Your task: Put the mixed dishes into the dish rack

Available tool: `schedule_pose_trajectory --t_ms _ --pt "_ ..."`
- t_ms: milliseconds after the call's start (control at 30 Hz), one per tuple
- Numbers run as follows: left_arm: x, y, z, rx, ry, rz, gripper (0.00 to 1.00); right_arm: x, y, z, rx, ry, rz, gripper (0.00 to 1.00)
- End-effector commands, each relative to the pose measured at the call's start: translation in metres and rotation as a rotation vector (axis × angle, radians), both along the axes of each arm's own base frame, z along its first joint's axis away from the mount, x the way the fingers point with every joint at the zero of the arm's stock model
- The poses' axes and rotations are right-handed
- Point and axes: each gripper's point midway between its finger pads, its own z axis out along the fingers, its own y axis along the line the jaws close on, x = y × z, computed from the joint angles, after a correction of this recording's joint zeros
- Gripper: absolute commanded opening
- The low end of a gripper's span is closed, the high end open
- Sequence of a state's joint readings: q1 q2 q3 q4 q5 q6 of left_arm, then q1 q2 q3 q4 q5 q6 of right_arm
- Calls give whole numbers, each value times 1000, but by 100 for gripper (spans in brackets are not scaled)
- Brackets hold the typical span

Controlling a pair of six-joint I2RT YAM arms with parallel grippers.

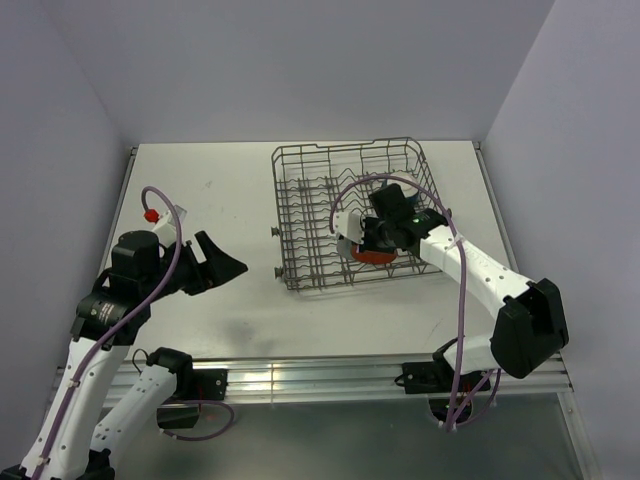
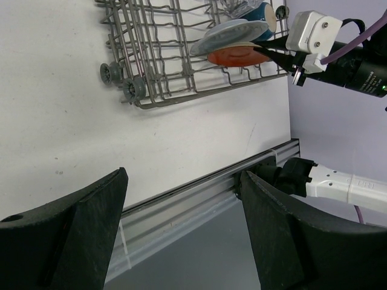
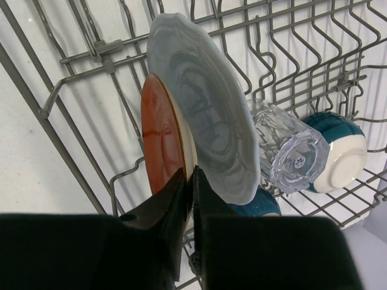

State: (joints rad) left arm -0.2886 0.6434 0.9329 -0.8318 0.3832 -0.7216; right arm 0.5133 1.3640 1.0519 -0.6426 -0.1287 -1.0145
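The dish rack stands at the table's far middle. My right gripper reaches into its near right part and is shut on the rim of the red-orange plate, which stands on edge between tines. The pale blue-grey plate stands right behind it. The clear glass tumbler lies on its side beside the cream bowl with the dark outside. The dark blue mug shows partly below the plates. My left gripper is open and empty over the bare table, left of the rack.
The rack's small wheels stick out at its near left corner. A metal rail runs along the table's near edge. Walls close in the table on the left, back and right.
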Motion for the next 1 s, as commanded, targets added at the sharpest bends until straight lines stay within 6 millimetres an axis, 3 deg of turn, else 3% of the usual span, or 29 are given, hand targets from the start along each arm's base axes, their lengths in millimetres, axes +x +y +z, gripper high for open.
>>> schedule_pose_trajectory --t_ms 0,233,433,533,633,667,833,867,967 --pt "2 -4 10 -30 -39 -19 81 1 7 6 25 -29 7 22" --pt "1 -5 11 -37 -40 -22 81 -1 6 3 20 -35 1 35" --pt "1 -7 11 -47 -37 -27 81 -4 14 19 71 -68 8 45" --pt "2 -9 9 -59 -31 -30 81 -6 20 32 99 -107 15 60" --pt "2 -11 7 -75 -25 -34 81 -7 28 43 126 -127 32 63" --pt "2 -13 5 -81 -17 -38 81 -6 29 48 134 -136 32 72" --pt "4 -14 7 -87 -19 -36 81 -7 38 69 195 -146 -4 80" --pt "4 -13 8 -85 -22 -34 81 -6 40 76 225 -154 -21 99" --pt "5 -12 9 -77 -23 -26 81 -8 48 100 341 -154 -89 100"
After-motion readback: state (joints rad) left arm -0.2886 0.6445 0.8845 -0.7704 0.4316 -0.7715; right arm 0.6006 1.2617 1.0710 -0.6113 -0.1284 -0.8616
